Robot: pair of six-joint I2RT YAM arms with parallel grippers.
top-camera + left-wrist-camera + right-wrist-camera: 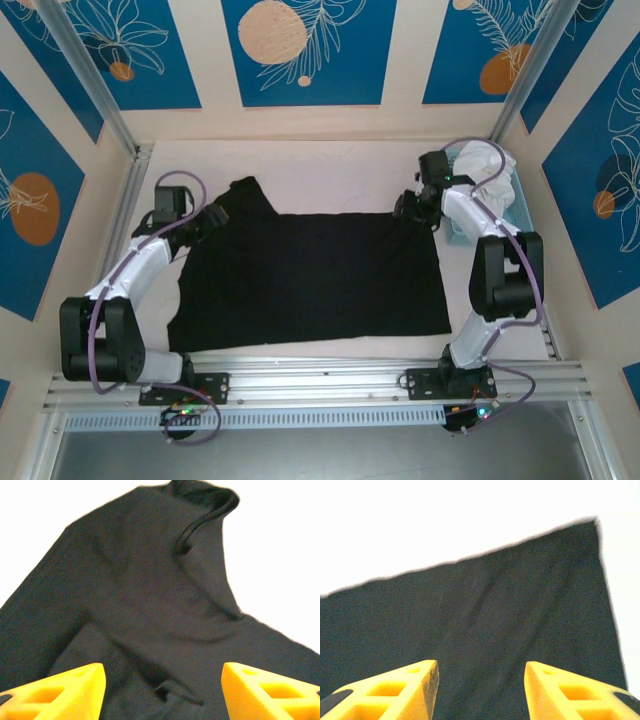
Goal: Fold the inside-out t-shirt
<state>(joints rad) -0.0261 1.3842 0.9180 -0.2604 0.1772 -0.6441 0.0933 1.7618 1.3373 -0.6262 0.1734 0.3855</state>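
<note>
The left arm (pixel 140 265) reaches from lower left up to mid-left, and the left gripper (pixel 213 218) has its jaws apart. The right arm (pixel 490 270) bends upward at right, and the right gripper (pixel 410 207) has its jaws parted too.

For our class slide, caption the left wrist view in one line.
Open left gripper poised over the rumpled black t-shirt lying on a white table.

I can make out no word, number, label or sign that can be read. The black t-shirt (pixel 310 275) shows plain dark cloth with no legible lettering, both from above and past my own fingers. The blue wall panels (pixel 300 50) carry drawn leaves and orange circles, not writing.
</note>
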